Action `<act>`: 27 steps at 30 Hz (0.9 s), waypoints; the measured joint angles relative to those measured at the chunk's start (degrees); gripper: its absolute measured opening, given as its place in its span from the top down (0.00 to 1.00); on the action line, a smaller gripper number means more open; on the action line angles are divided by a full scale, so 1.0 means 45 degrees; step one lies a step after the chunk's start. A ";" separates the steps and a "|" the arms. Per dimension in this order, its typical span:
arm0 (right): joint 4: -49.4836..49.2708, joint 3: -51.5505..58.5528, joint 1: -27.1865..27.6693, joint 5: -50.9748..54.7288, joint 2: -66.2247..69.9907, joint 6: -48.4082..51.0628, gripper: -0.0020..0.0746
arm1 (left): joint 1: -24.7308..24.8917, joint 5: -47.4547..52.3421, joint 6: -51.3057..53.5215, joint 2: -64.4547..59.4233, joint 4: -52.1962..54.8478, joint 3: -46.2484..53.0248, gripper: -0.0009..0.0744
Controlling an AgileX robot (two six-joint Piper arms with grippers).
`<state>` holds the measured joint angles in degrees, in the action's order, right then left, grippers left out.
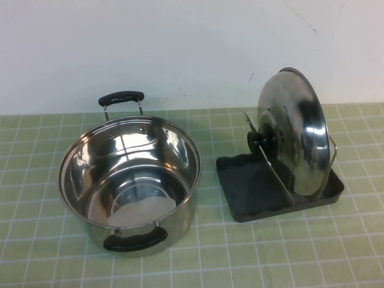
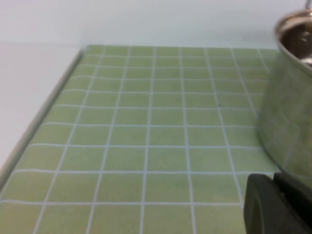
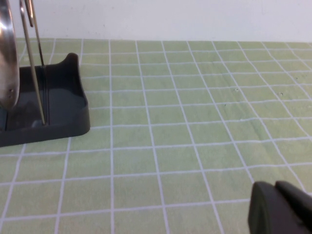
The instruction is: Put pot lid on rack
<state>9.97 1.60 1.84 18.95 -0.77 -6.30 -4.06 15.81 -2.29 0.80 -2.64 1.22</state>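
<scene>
The shiny steel pot lid (image 1: 297, 135) stands on edge in the dark grey rack (image 1: 249, 192), leaning between its wire loops, with its black knob (image 1: 263, 141) facing the pot. The right wrist view shows the lid's rim (image 3: 6, 58) and the rack (image 3: 58, 109). My left gripper (image 2: 275, 197) is shut and empty, low over the green mat beside the pot (image 2: 290, 102). My right gripper (image 3: 279, 207) is shut and empty over the mat, well away from the rack. Neither gripper shows in the high view.
A deep steel pot (image 1: 129, 180) with two black handles stands uncovered left of the rack. The green tiled mat (image 1: 240, 258) covers the table, and a white wall is behind it. The mat's left edge (image 2: 44, 117) shows in the left wrist view.
</scene>
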 joint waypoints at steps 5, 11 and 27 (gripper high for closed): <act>0.0000 0.0000 0.0000 0.0000 0.0000 0.0000 0.98 | 0.0527 0.0268 0.0364 0.0000 -0.0079 -0.0023 0.99; 0.0000 0.0000 0.0000 0.0000 0.0000 0.0000 0.98 | 0.0527 0.0268 0.0509 0.0000 -0.0079 -0.0023 0.99; 0.0000 0.0000 0.0000 0.0000 0.0000 -0.0079 0.98 | 0.1413 0.0298 0.1017 0.0000 -0.0055 -0.0023 0.99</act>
<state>9.97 1.60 1.84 18.95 -0.77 -6.65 2.29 17.15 2.29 0.80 -2.88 1.12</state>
